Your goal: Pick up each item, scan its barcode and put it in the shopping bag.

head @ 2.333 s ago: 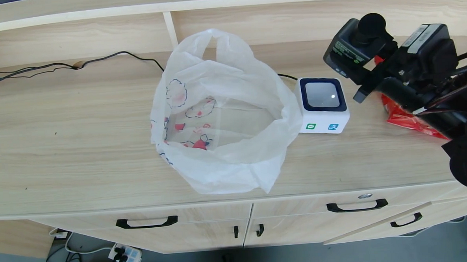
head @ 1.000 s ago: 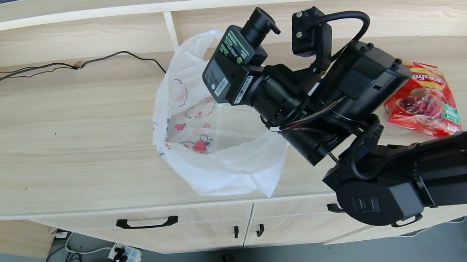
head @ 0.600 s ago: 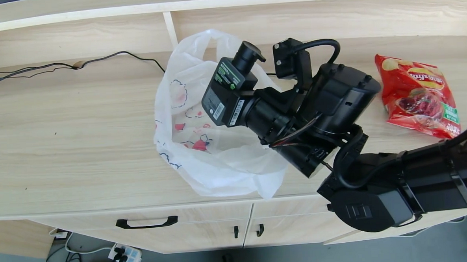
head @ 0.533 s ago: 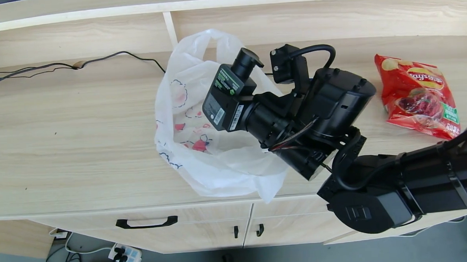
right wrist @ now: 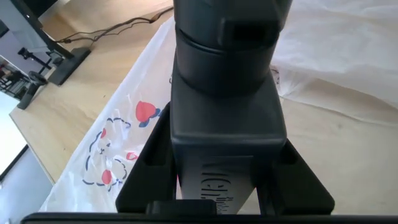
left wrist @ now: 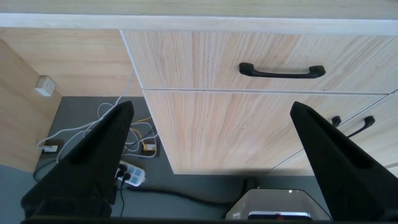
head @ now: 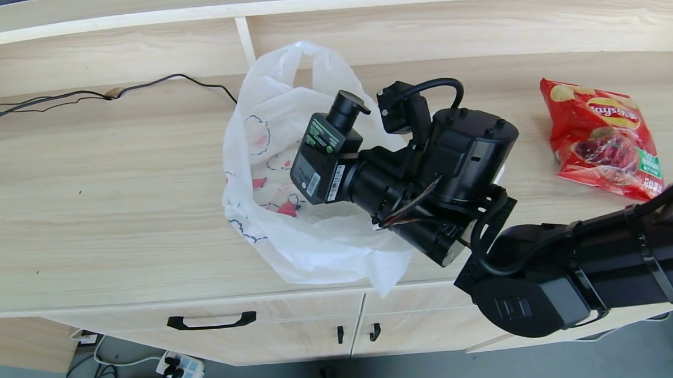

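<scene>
A pale wooden counter (head: 114,181) with a raised back shelf runs across the head view, drawers beneath it; the right gripper (head: 341,174) hangs above its middle, fingers closed on the sides of a black bottle (head: 319,155) that has a round black cap and label stickers; the bottle lies tilted, cap toward 1 o'clock, base toward 7 o'clock; it sits over the open mouth of the white shopping bag (head: 293,242), and whether it touches the plastic cannot be told; the bag stands slumped on the counter, printed with small red and blue figures, handles up at 12 o'clock; well apart at 3 o'clock of the bag, a red crisp packet (head: 601,137) lies flat on the wood; at 10 o'clock a black cable (head: 139,87) trails along the back of the counter; the left gripper (left wrist: 211,112) is low, facing the drawer fronts (left wrist: 205,130), fingers spread wide with nothing between them; a black handle (left wrist: 282,70) shows past them, a power strip (left wrist: 127,173) on the floor below.
</scene>
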You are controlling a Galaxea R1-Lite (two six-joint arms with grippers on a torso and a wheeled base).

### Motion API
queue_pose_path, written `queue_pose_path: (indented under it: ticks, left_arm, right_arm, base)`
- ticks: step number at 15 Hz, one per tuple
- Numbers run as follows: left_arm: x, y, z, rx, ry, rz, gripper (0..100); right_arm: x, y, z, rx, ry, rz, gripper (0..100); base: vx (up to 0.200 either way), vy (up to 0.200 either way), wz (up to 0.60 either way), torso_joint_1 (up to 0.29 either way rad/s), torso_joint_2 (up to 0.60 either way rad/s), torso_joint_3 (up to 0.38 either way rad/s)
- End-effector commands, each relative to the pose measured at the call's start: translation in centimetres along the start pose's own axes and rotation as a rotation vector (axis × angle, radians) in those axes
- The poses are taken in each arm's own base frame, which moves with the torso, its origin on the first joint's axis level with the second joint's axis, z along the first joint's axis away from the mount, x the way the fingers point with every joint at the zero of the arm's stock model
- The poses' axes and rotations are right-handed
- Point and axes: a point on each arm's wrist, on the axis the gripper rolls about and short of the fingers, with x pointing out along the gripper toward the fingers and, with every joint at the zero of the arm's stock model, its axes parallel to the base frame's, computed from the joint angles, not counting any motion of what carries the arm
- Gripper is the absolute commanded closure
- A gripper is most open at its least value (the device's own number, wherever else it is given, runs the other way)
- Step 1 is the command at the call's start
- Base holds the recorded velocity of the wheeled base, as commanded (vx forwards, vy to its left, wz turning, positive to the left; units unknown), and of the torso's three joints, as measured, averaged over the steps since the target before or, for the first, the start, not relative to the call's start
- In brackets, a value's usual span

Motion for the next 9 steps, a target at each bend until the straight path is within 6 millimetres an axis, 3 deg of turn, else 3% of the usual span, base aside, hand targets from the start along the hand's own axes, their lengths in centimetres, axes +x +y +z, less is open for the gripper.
queue_pose_path:
  ticks: [1,4,5,9]
  left_arm:
    - [0.00,0.00,0.01,0.001,-0.001,0.000,0]
    - [0.00,0.00,0.01,0.001,-0.001,0.000,0]
    - [0.00,0.00,0.00,0.001,0.000,0.000,0]
    - [0.00,0.00,0.00,0.001,0.000,0.000,0]
  right_arm:
    - [-0.10,0.28,-0.08,0.003,0.003,0.007,100]
    - [-0.27,0.58,-0.33,0.004,0.013,0.014,100]
    - [-0.28,0.51,-0.35,0.003,0.014,0.012,0]
    - [-0.26,0.53,-0.25,0.001,0.006,0.011,0]
  base:
    - [0.000,0.000,0.00,0.000,0.00,0.000]
    - [0.000,0.000,0.00,0.000,0.00,0.000]
    - [0.000,0.000,0.00,0.000,0.00,0.000]
    - [0.000,0.000,0.00,0.000,0.00,0.000]
